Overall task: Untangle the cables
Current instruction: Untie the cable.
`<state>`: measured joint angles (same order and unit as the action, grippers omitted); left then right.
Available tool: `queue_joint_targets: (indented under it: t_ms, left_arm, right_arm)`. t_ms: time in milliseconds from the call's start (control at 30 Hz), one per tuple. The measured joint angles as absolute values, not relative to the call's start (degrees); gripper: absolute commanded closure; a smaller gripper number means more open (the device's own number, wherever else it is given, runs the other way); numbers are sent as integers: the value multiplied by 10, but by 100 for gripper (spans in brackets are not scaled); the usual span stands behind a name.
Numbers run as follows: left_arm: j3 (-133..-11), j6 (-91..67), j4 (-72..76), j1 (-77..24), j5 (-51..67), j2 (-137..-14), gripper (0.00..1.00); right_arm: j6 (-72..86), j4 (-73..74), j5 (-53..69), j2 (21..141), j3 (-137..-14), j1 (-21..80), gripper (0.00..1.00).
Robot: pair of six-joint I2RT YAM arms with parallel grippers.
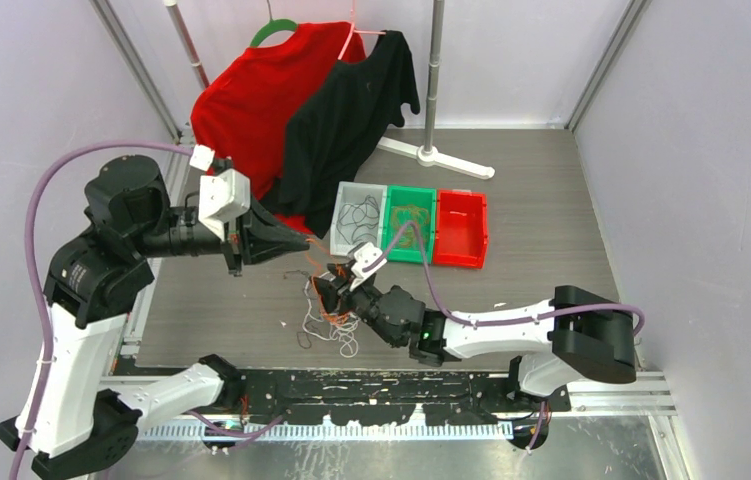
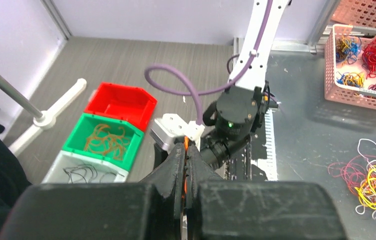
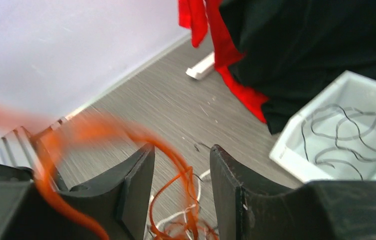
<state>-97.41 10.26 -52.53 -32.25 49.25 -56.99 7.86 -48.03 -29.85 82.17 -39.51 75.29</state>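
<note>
While left hand (image 1: 296, 240) clenches an orange cable (image 2: 186, 146), tangled cables (image 1: 339, 325) lie under right hand (image 3: 180, 160), fingers (image 3: 136, 185) parted around their strands.

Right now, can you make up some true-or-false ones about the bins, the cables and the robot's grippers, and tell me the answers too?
1. All three bins have cables in them. False: the red bin looks empty.
2. The green bin holds orange-brown cables. True.
3. The left gripper is pinched shut on an orange cable. True.
4. The right gripper is squeezed shut. False: its jaws stand apart, with orange strands in the gap.
5. Black cables lie in the white bin. True.
</note>
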Motion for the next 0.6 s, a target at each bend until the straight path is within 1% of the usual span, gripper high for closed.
queue_joint_targets:
  t_ms: [600]
  left_arm:
    - [-1154, 146, -526, -322, 474, -611, 100]
  right_arm:
    - [168, -493, -388, 770, -240, 740, 51]
